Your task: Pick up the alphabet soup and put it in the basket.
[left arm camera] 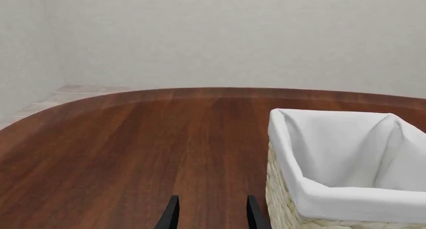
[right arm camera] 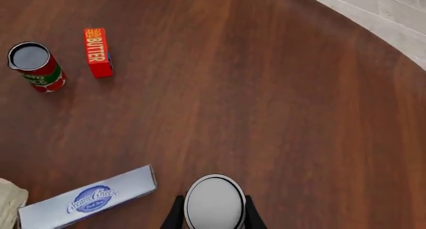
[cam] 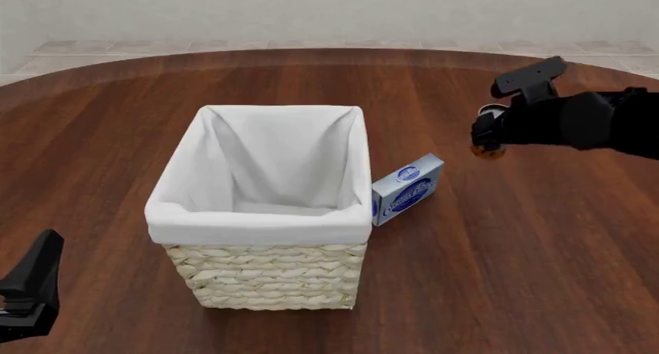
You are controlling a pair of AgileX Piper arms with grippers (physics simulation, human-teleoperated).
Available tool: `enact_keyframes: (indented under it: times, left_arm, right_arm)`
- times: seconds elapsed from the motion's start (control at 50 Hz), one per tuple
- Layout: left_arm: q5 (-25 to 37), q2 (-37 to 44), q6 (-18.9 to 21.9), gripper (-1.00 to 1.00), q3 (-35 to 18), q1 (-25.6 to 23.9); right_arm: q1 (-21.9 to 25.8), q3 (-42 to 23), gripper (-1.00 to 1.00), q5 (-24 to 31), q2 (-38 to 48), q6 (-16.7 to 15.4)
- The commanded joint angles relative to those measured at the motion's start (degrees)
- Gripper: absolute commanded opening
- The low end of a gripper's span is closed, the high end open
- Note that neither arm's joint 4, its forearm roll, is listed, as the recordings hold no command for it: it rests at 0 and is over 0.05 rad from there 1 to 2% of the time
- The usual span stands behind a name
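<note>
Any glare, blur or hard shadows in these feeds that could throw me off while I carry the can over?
Front view: sharp, even light, the basket casting only a faint shadow; the right arm hides most of the alphabet soup. Right wrist view: crisp, cream cheese box lettering readable, no glare on the can top. Left wrist view: clear, soft sheen on the table.

right arm: matte black, bulky rounded housing | pincer fingers: thin, flat, black

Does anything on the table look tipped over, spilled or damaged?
Only the cream cheese box looks askew: it sits tilted, against the basket. Nothing is spilled or damaged. The right gripper holds the soup can.
</note>
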Motion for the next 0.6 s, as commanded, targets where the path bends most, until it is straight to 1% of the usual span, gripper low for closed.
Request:
enact_keyframes:
  times: [0.02,0.46,0.6]
  left_arm:
    - [0.0,0.02,0.07,1.0,0.0,-0.06]
    - [0.01,-0.06,-0.07,1.0,0.0,-0.05]
    - [-0.01,0.01,-0.04,1.0,0.0,-0.15]
  right_arm:
    - [0.79,-3.26,-1.0,3.59,-2.81,0.81]
    - [3.08,-10.07,-1.0,10.53,-5.97,0.42]
    - [4.51,-12.52,-1.0,12.66,-6.35,0.07]
